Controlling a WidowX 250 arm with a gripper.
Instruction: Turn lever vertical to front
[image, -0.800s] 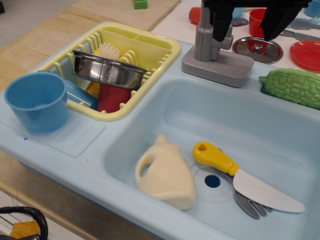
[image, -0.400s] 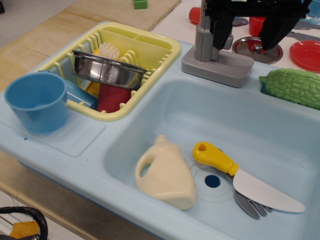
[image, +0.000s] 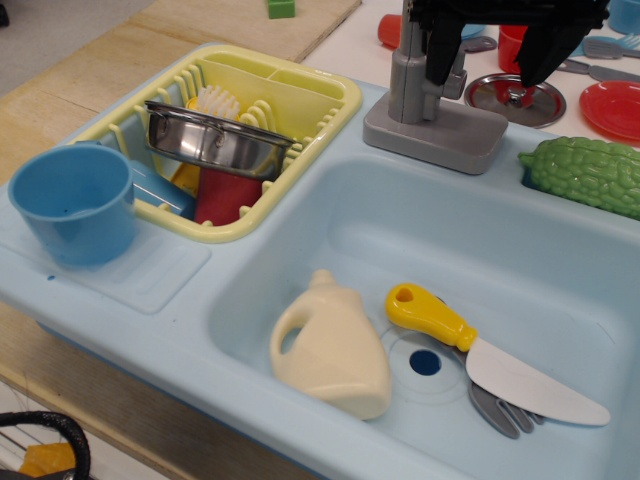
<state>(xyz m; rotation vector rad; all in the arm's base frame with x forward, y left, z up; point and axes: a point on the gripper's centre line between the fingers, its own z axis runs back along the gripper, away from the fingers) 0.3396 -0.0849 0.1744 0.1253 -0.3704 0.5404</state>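
my pincer (image: 490, 55) hung at the top edge of the frame, right of centre, its two black fingers (image: 441, 48) spread wide with nothing between them. the left finger hung in front of the grey faucet (image: 432, 118), whose column rose from a flat base on the back rim of the pale blue sink (image: 300, 190). the lever (image: 457, 78) sat on the column's right side, mostly hidden behind that finger, so i could not tell its angle. the right finger hung over a round silver lid (image: 515, 100) behind the faucet. a bumpy green vegetable (image: 585, 175) lay on the rim at the right edge. down in the basin, a cream jug (image: 330, 348) lay left of the drain, and a yellow-handled knife (image: 490, 355) lay right of it, over a grey fork (image: 500, 410). at upper left a yellow rack (image: 320, 105) held a steel pot (image: 215, 140), and a blue cup (image: 72, 202) stood at the left edge.
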